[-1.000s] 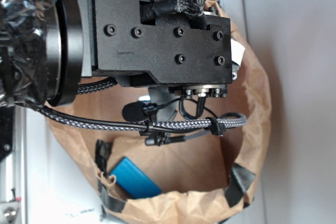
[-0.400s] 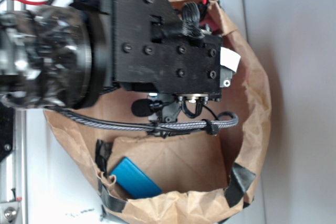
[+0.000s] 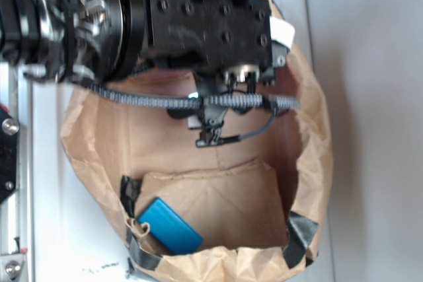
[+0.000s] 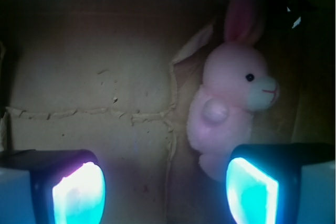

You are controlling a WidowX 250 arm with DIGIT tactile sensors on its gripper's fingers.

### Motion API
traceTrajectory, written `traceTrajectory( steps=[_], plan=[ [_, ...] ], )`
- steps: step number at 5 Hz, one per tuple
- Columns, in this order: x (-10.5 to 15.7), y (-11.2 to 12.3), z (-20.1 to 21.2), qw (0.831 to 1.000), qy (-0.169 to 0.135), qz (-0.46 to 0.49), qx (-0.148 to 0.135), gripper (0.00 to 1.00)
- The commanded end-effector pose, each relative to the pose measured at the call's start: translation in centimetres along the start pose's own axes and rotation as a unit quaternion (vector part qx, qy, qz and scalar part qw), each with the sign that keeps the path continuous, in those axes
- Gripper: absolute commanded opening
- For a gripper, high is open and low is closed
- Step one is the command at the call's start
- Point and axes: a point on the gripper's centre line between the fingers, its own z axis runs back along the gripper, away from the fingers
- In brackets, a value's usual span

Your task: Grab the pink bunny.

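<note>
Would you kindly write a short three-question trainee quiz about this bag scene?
1. True or false: the gripper has shut on the pink bunny.
2. In the wrist view, the bunny lies nearer which of the jaws: A) left of frame, B) right of frame?
3. What blue thing lies in the paper bag in the exterior view?

Key: 1. False; the jaws stand open. 2. B. 3. The blue box.

White tabletop (image 3: pixel 370 130), pale grey shading on the right, metal rail (image 3: pixel 16 229) along the left edge
</note>
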Motion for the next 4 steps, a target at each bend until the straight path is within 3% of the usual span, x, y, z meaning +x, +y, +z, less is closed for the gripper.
traceTrajectory(
  steps=[1,2,3,4],
  plan=[
    [0.0,3.7,1.0,0.998,-0.004,0.052,0.018,1.00],
    [0.4,4.7,0.8,0.997,-0.011,0.068,0.023,1.00],
    [1.4,5.0,0.7,0.997,-0.036,0.068,0.007,1.00],
    [2.5,5.0,0.3,0.996,-0.035,0.075,0.017,1.00]
  ],
)
